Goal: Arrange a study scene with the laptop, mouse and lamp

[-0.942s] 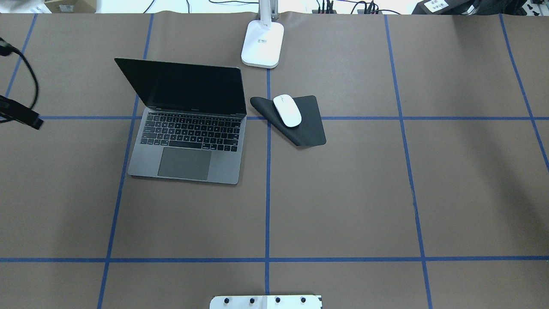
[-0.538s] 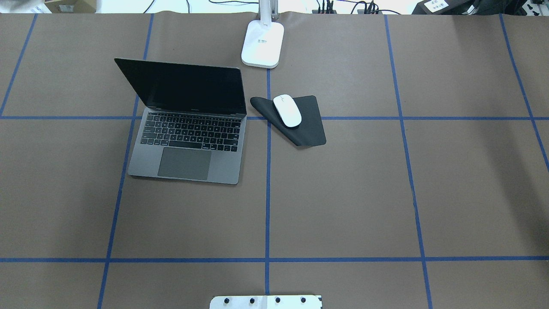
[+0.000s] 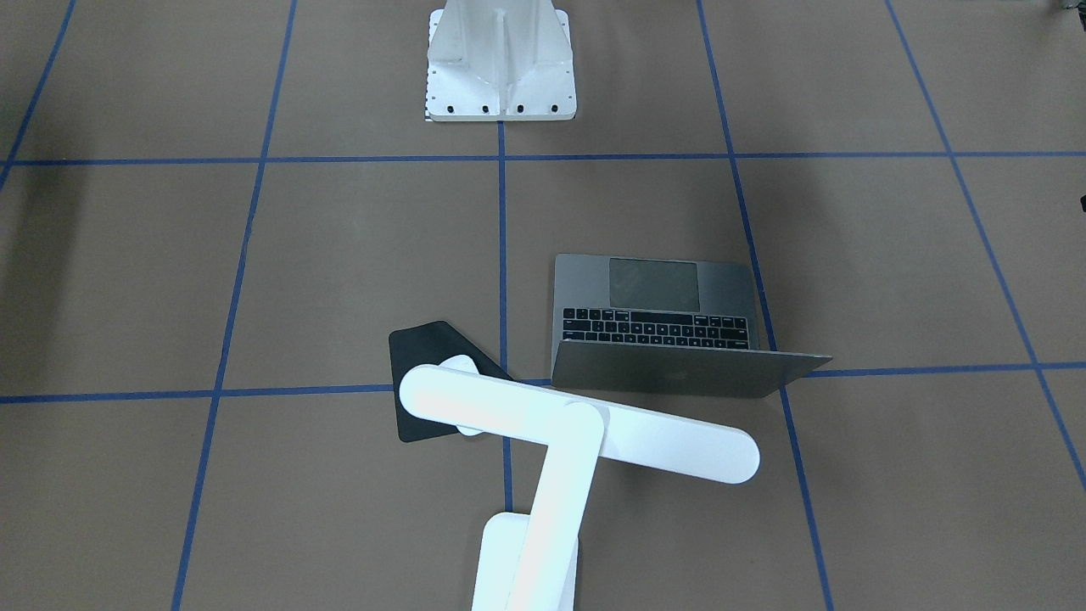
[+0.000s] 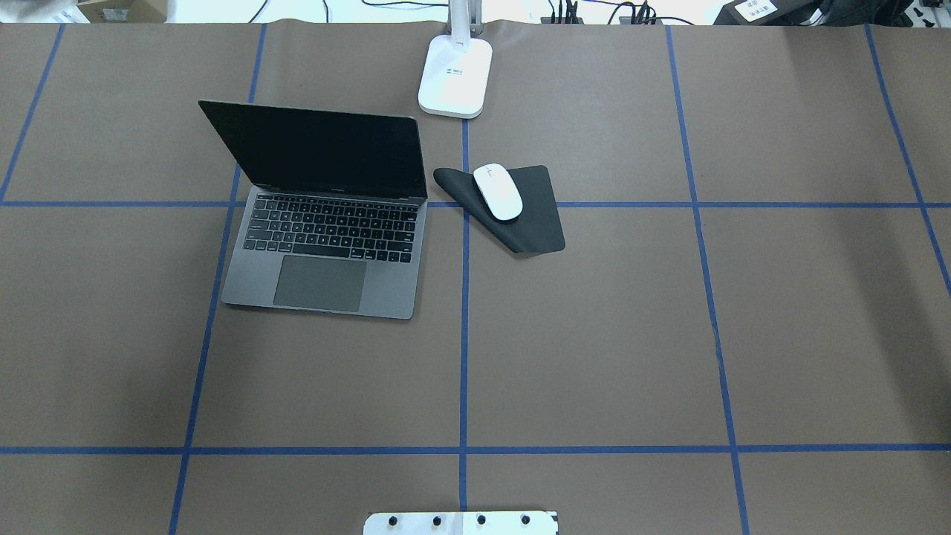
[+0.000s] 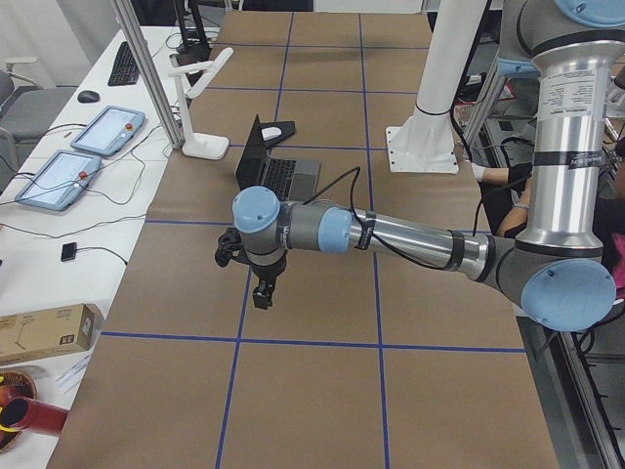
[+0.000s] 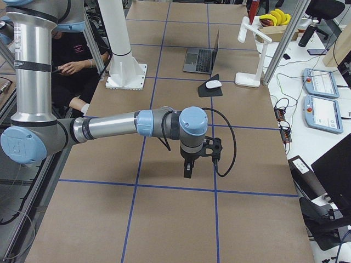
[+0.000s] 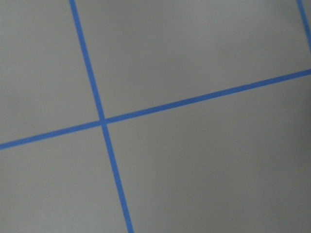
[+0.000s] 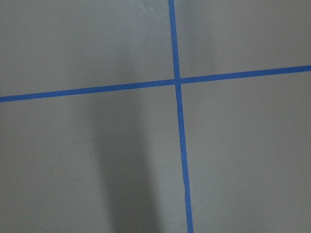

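Gone from the overhead view's left edge, the left pincer [image 5: 263, 292] hangs above the surface [image 4: 594, 357] well apart from the laptop [image 4: 327, 223], like the right pincer [image 6: 188, 170], both wide open, while the mouse [image 4: 498, 191] lies on a black pad [image 4: 536, 219] beside the laptop, near the lamp [image 4: 455, 74].

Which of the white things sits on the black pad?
The small oval mouse; the lamp and the bolted pedestal stand straight on the table.

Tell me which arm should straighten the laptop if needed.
Left, probably. Overhead, the laptop sits left of the centre line, nearer the left arm; the mouse and lamp lie between it and the right arm.
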